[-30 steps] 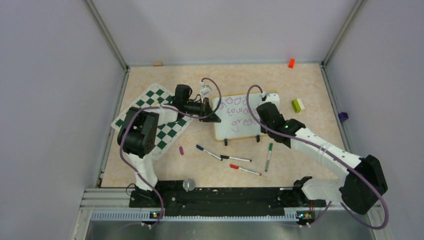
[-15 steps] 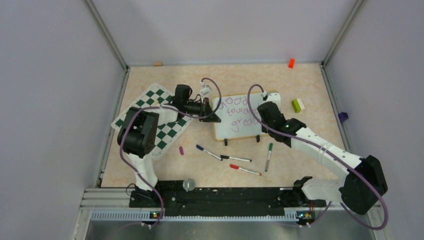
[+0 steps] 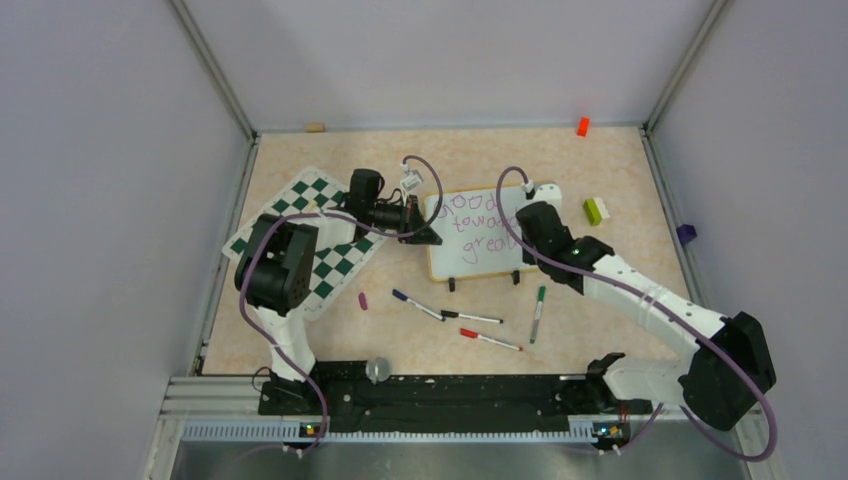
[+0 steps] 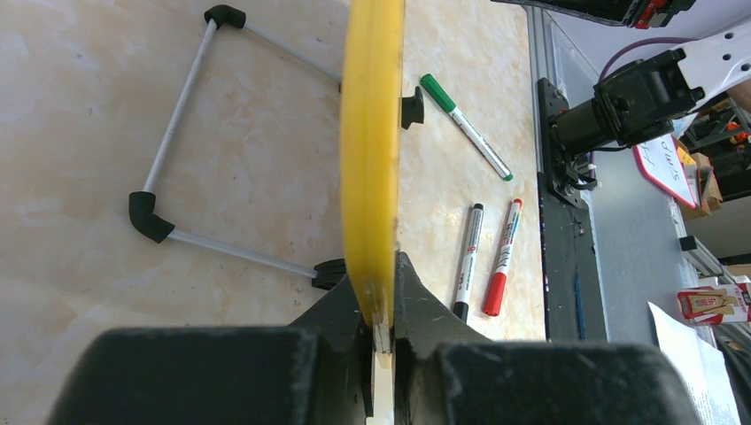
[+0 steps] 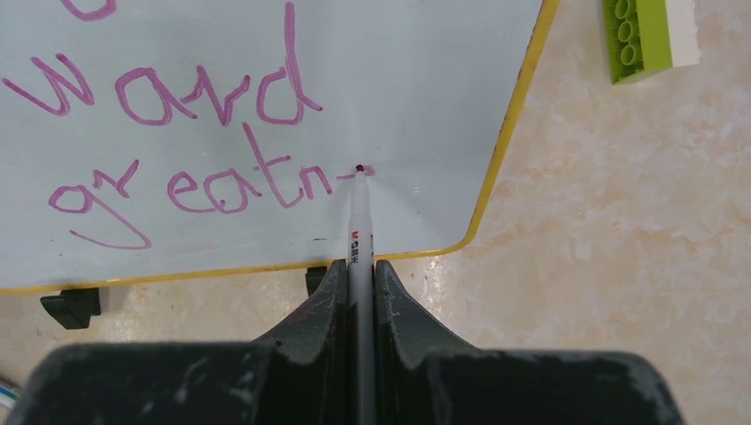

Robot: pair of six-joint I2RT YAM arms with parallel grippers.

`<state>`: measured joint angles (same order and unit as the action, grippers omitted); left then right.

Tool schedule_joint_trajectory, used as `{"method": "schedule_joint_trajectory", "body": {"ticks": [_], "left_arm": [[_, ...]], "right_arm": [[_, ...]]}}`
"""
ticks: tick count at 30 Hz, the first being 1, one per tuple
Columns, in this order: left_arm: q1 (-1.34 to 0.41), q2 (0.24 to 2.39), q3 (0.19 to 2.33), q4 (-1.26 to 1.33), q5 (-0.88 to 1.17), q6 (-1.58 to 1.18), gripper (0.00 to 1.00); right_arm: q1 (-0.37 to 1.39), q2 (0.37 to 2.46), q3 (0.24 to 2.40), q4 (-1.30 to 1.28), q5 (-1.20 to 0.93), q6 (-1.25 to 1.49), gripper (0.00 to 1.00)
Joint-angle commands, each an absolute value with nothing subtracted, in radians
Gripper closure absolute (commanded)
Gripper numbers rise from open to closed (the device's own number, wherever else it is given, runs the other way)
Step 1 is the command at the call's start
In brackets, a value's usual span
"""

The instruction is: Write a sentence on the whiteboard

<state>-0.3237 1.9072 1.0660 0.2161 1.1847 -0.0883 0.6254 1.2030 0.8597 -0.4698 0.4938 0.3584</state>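
The table [image 3: 600,160] is a beige, marbled surface boxed in by plain grey-lilac walls with metal posts in the far corners, and a black rail [image 3: 450,392] runs along its lower edge in the top view. The whiteboard [image 3: 485,240] sits just right of the centre of that view, propped on a wire stand [image 4: 177,133] with black elbows. The left gripper [image 4: 379,279] is clenched on the board's yellow frame at its left edge. The right gripper [image 5: 359,267] is clamped on a marker [image 5: 359,221] whose tip touches the board at the end of the third line. The sentence [image 5: 190,133] is in purple; the right wrist view shows "ward" and below it "greatn" with a short stroke at the tip, close to the board's lower right corner. A green-and-white chess mat [image 3: 310,215] lies at an angle in the left centre of the top view, partly under the left arm. Below the board four pens lie loose: blue [image 3: 415,304], black [image 3: 472,318], red [image 3: 490,340] and green [image 3: 538,313]. A small purple cap [image 3: 363,300] lies left of them. A green-and-white brick [image 3: 596,210] lies just right of the board. An orange block [image 3: 582,126] rests by the far wall at the upper right, a wooden block [image 3: 316,127] lies by the same wall at the upper left, and a purple piece [image 3: 686,233] sits at the right edge. A grey knob [image 3: 377,370] stands on the rail.
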Motion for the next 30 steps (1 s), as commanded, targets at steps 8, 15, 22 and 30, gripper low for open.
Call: {"method": "schedule_joint_trajectory", "body": {"ticks": [8,15,22,30], "left_arm": [[-0.336,1.919,1.058,0.197,1.125,-0.029,1.0],[-0.337,1.92,1.058,0.198,1.126,-0.029,1.0],[-0.337,1.919,1.058,0.197,1.126,-0.029,1.0],[-0.336,1.919,1.058,0.197,1.127,-0.029,1.0]], "right_arm": [[0.612,1.164,0.879,-0.393,0.414,0.345,1.0],[0.612,1.187,0.867,-0.445,0.423,0.367,1.0],[0.612,1.193,0.859,-0.485,0.428,0.385,1.0],[0.612,1.23,0.866,-0.503,0.461,0.39,1.0]]}}
